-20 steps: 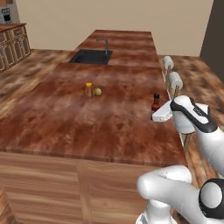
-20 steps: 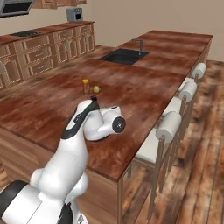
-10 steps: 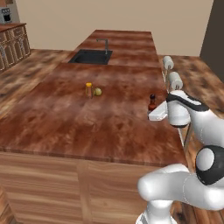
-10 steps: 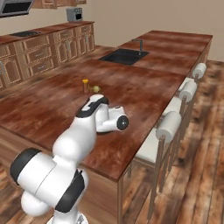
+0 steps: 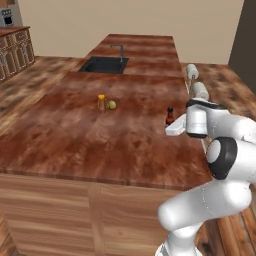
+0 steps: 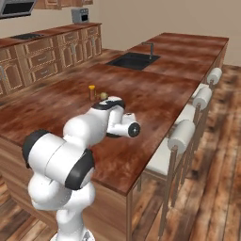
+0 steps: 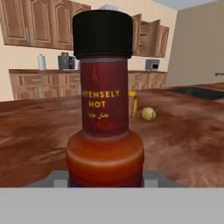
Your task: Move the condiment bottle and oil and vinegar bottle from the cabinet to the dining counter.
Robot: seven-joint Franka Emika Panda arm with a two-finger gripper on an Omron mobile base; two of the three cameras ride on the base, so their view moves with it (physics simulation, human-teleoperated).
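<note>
Held upright near the right edge of the glossy, reddish-brown wood-grain tabletop (image 5: 75, 135), the sauce bottle (image 5: 170, 116) sits right of centre in the left base view, just behind the white arm's hand. In the hand view it takes up the middle of the frame: a slim cylindrical neck with a dark red label reading "INTENSELY HOT" in yellow, a dark ribless cap on top, and a rounded orange-red shoulder swelling out below. Grey fingers (image 7: 153, 178) show low at either side of the bottle's base, close against it, so they appear to be grasping it, though the contact itself is hidden. Left of centre on the tabletop stand a short orange-yellow jar (image 5: 101, 102) and, just beside it, a small round yellow-green fruit (image 5: 112, 104). A black rectangular sink (image 5: 103, 65) is set in the far part. Cushioned white stools (image 6: 184, 136) line the right side in the right base view.
</note>
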